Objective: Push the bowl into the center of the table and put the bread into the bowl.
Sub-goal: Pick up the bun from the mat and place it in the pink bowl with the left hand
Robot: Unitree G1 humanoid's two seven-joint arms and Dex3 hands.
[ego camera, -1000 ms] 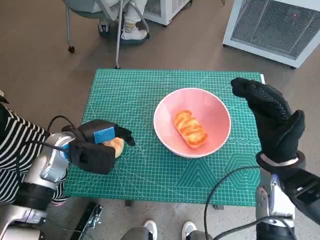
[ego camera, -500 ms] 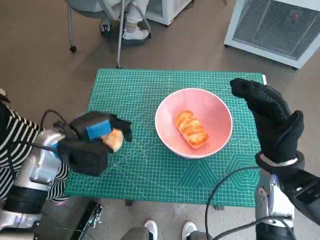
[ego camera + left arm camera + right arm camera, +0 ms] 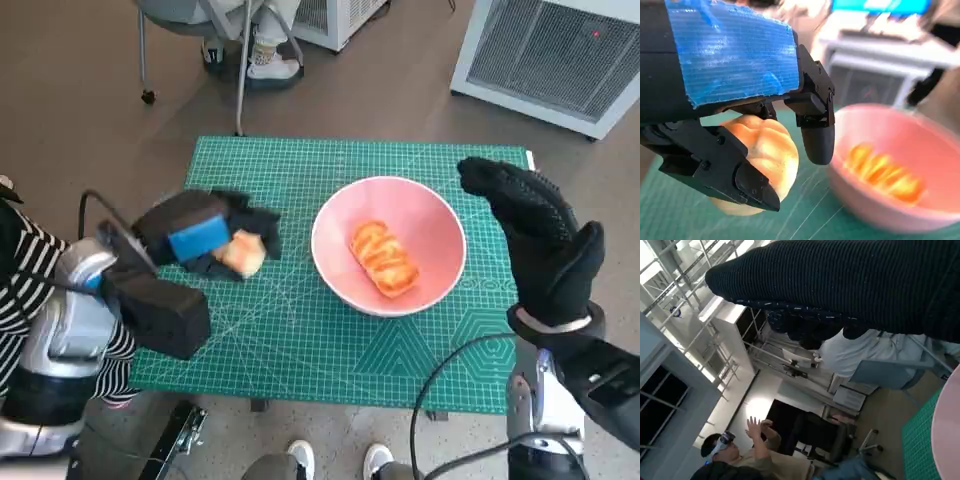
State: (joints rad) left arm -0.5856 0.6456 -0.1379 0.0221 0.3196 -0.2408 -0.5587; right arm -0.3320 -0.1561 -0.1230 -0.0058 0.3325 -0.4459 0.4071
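A pink bowl [image 3: 440, 228] sits right of the middle of the green mat [image 3: 300, 340], and one golden bread roll [image 3: 381, 257] lies inside it. My left hand [image 3: 205, 236] holds a second pale bread roll [image 3: 243, 253] above the mat, just left of the bowl. In the left wrist view that roll [image 3: 765, 160] sits between the black fingers [image 3: 815, 135], with the bowl [image 3: 880, 200] close beside it. My right hand [image 3: 540, 240] is raised flat beside the bowl's right rim, holding nothing.
A chair's legs [image 3: 238, 70] and a person's feet [image 3: 270, 62] stand beyond the table's far edge. A white cabinet [image 3: 560, 50] is at the far right. Shoes [image 3: 292, 460] show at the near edge. In the right wrist view a person [image 3: 740, 450] raises both hands.
My left hand has lifted the bread roll off the mat and carried it right, toward the bowl. The right hand and the bowl have stayed in place.
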